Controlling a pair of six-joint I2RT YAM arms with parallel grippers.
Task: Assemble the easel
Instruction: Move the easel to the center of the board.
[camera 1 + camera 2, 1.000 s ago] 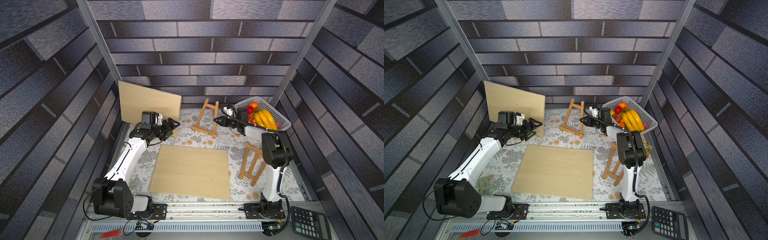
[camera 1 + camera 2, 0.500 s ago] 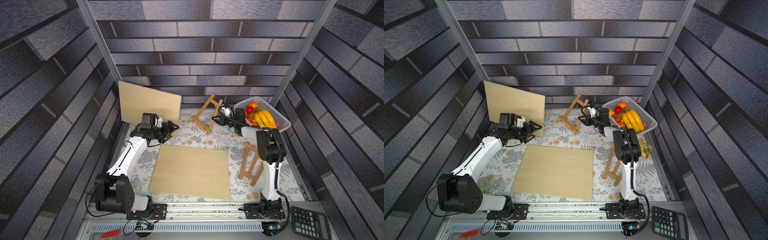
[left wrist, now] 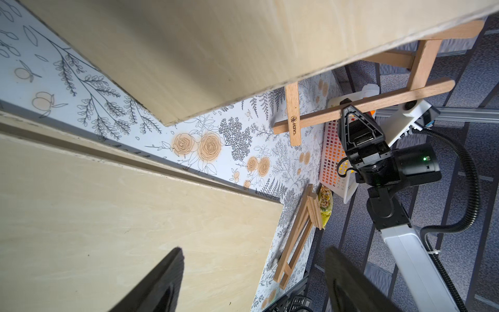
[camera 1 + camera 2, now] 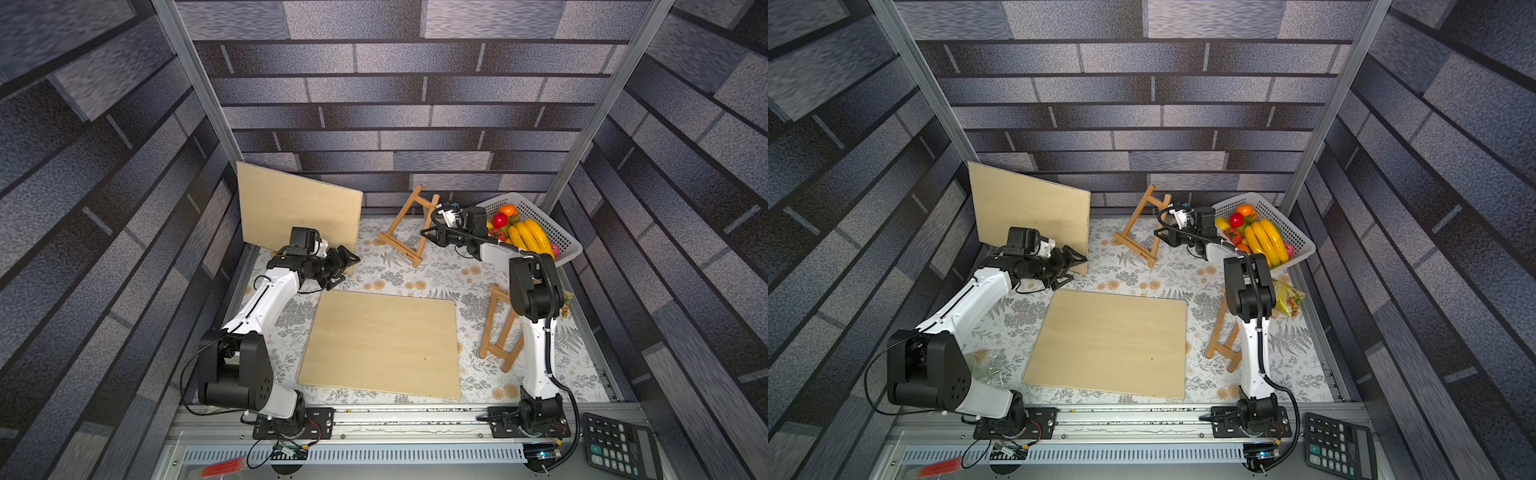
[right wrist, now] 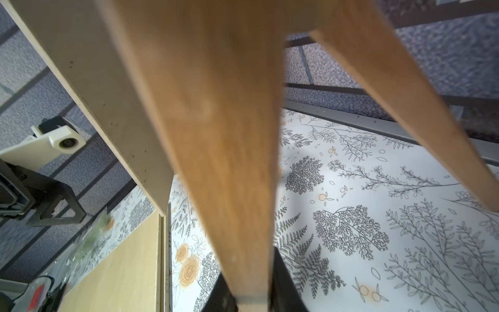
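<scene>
Right gripper (image 4: 431,237) has its fingers (image 5: 283,281) clenched on a leg of the wooden easel (image 4: 399,249). The easel is tilted at the back of the table (image 4: 436,282), between the leaning plywood board (image 4: 299,212) and the fruit basket (image 4: 552,237). Left gripper (image 4: 348,271) gapes empty beside that board. Best bet from here: level the easel, plant every foot flat, and only then let go.

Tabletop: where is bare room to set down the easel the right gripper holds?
Bare: the strip between flat board and held easel; the near corner right of the lying easel. Crowded: far right, around the basket.
</scene>
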